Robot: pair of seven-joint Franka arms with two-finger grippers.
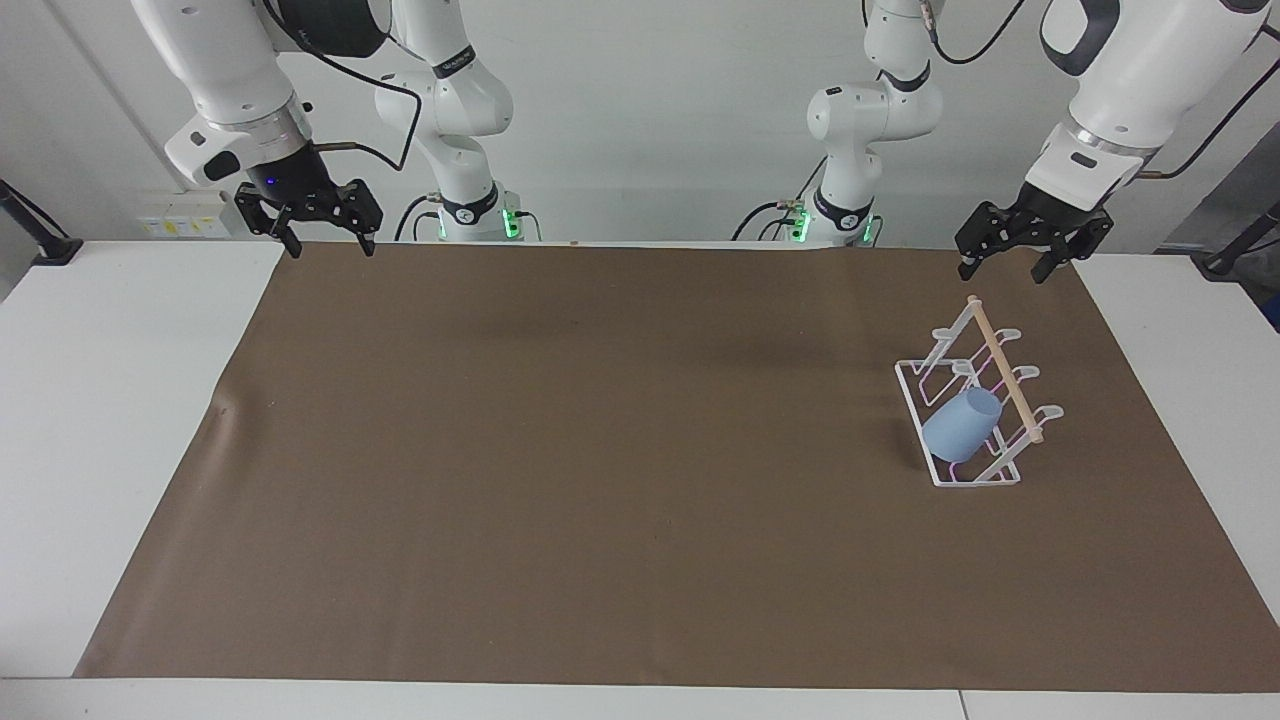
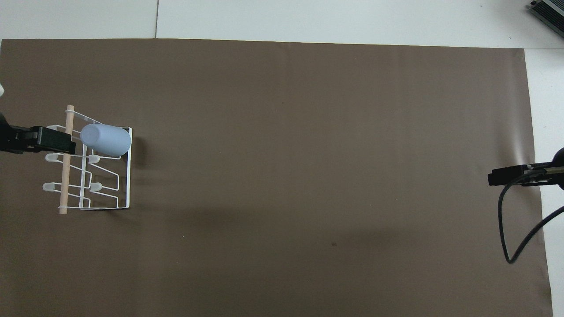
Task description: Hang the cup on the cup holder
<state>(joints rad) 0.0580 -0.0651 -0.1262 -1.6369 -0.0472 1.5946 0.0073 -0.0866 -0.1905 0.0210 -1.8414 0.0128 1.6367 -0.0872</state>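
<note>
The light blue cup (image 1: pixel 962 425) hangs tilted on a prong of the white wire cup holder (image 1: pixel 1005 372), at the holder's end farthest from the robots. Both stand on the brown mat toward the left arm's end of the table. In the overhead view the cup (image 2: pixel 105 139) lies on the holder (image 2: pixel 65 176). My left gripper (image 1: pixel 1003 273) is open and empty, raised above the mat just clear of the holder's dowel; it also shows in the overhead view (image 2: pixel 57 140). My right gripper (image 1: pixel 333 248) is open and empty, waiting over the mat's edge at the right arm's end (image 2: pixel 495 178).
A brown mat (image 1: pixel 600 450) covers most of the white table (image 1: pixel 100 400). The right arm's black cable (image 2: pixel 506 237) loops down over the mat's edge. A grey device corner (image 2: pixel 548 11) sits at the table's corner farthest from the robots.
</note>
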